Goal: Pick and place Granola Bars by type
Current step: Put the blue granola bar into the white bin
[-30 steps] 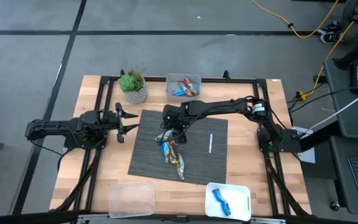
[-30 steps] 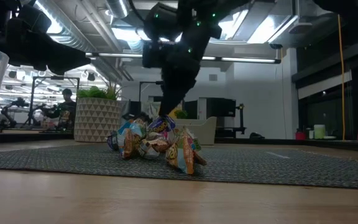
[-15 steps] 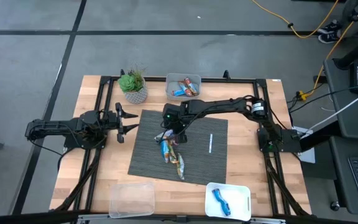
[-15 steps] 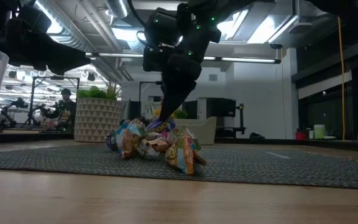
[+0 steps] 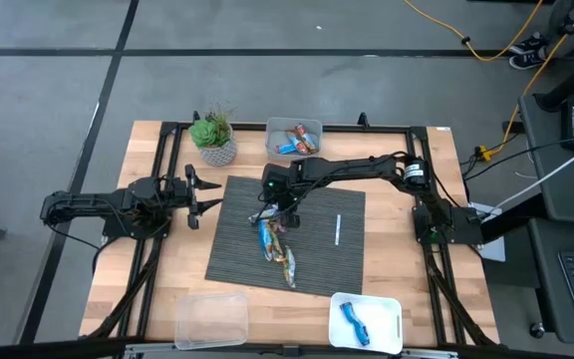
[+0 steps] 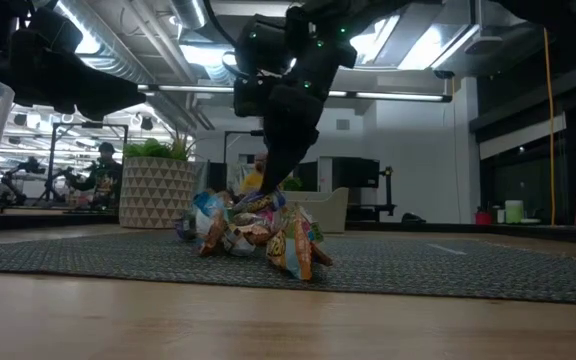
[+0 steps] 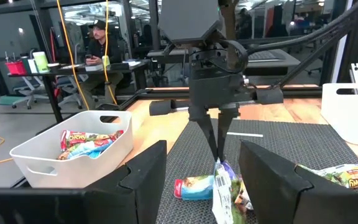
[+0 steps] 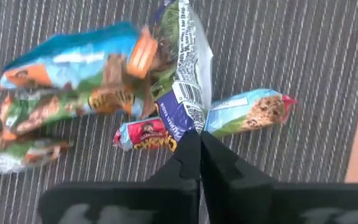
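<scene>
A wooden table (image 5: 147, 279) seen from above carries a dark ribbed mat (image 5: 317, 254) at the centre of the frame. On the mat's left-centre lies a loose pile of Granola Bars (image 5: 275, 244) in shiny wrappers.

The right gripper (image 5: 276, 211), reaching in from the right side of the frame, stands at the pile's upper end. Its two dark fingers are pressed together on the edge of one bar (image 8: 182, 87), a blue and white wrapper that stands tilted up from the heap. Beside it, a red and blue wrapper (image 8: 143, 134) reads "Quaker Chewy".

A white bin (image 5: 294, 139) at the upper centre of the table holds a few more bars; in the left wrist view one of them (image 7: 82, 136) shows the word "Chewy". A white tray (image 5: 367, 320) at the lower right holds one blue bar (image 5: 354, 320). A clear tub (image 5: 211, 319) sits at the lower left, a potted plant (image 5: 213, 137) at the upper left, and a thin white stick (image 5: 337, 229) on the mat's right.

The left gripper (image 5: 205, 194) waits at the mat's left edge, fingers spread apart.
</scene>
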Robot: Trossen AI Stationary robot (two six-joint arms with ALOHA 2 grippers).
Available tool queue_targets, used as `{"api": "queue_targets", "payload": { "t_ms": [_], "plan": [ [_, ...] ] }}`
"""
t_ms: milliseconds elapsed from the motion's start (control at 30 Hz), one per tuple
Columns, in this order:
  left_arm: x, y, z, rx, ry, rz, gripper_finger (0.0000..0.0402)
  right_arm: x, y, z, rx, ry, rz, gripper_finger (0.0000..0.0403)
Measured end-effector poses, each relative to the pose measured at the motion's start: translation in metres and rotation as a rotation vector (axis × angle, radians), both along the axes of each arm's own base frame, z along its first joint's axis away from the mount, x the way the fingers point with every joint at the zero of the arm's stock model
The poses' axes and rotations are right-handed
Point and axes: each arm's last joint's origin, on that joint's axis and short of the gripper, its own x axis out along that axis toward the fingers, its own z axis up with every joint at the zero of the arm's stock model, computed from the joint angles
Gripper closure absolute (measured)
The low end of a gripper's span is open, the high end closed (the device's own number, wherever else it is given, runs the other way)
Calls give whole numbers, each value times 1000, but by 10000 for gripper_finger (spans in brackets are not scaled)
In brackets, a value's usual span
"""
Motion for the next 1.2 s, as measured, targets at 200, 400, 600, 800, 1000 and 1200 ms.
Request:
{"api": "queue_targets", "payload": {
  "t_ms": [200, 400, 600, 800, 1000, 1200],
  "plan": [
    [0, 0, 0, 0, 0, 0, 211, -1, -1, 27, -29, 19, -7, 398],
    [0, 0, 0, 0, -1, 0, 212, 5, -2, 83, -86, -82, 6, 398],
    [0, 0, 0, 0, 0, 0, 210, -3, -2, 148, -108, -184, -15, 398],
    [0, 0, 0, 0, -1, 0, 212, -44, 4, 190, -190, -181, -60, 399],
    [0, 0, 0, 0, -1, 0, 210, -91, 10, 224, -169, -154, -126, 400],
    [0, 0, 0, 0, -1, 0, 212, -137, 23, 261, -181, -218, -175, 399]
  ]
}}
